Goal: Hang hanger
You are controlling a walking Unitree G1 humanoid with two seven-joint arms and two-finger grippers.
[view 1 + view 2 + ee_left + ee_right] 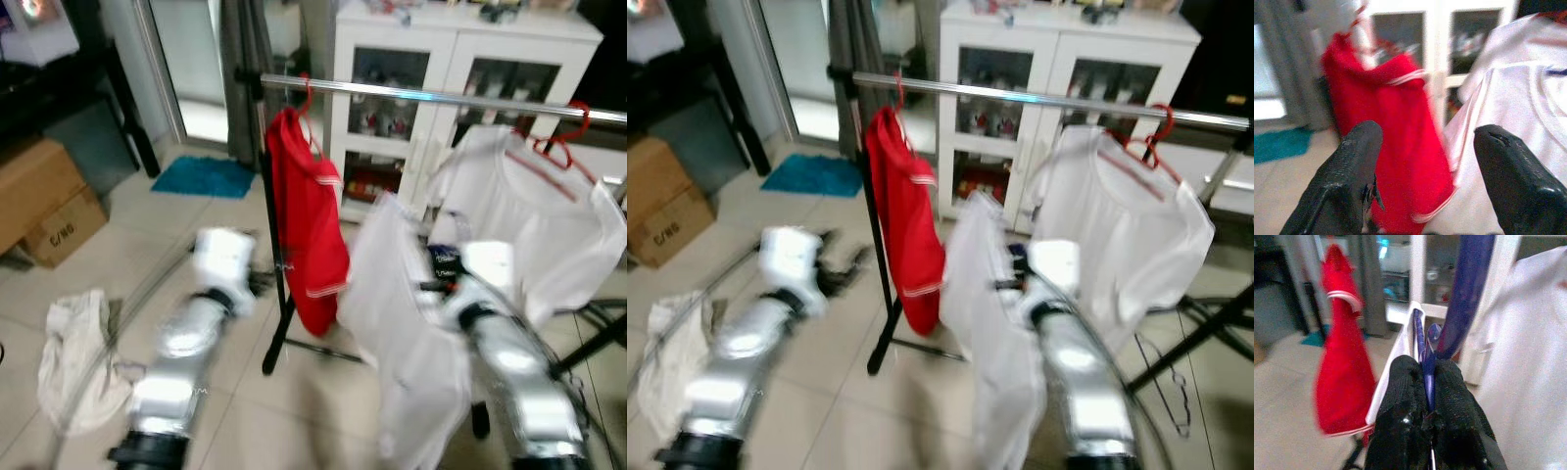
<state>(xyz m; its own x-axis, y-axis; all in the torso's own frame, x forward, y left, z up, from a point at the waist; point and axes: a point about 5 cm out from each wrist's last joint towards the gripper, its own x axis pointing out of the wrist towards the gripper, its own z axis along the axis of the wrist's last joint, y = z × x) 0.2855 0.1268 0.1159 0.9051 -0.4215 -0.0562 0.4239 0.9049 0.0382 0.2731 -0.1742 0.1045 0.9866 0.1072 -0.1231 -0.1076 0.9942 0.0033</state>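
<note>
A crumpled cloth (73, 357) lies on the floor at far left, clear of the work. The left gripper (1422, 171) is raised at mid height with its jaws wide apart and nothing between them — it points at the red shirt (306, 230), which hangs from the rail (431, 96) near its left end. That leaves a bare stretch of rail between the red shirt and the hung white shirt (544, 230) on its red hook, probably the intended slot. The right gripper (1426, 382) has its jaws pressed shut on the blue hanger (1464, 293), which rises straight out from between the fingertips — a white garment (407, 323) drapes from it, held below the rail and just in front of the hung white shirt.
</note>
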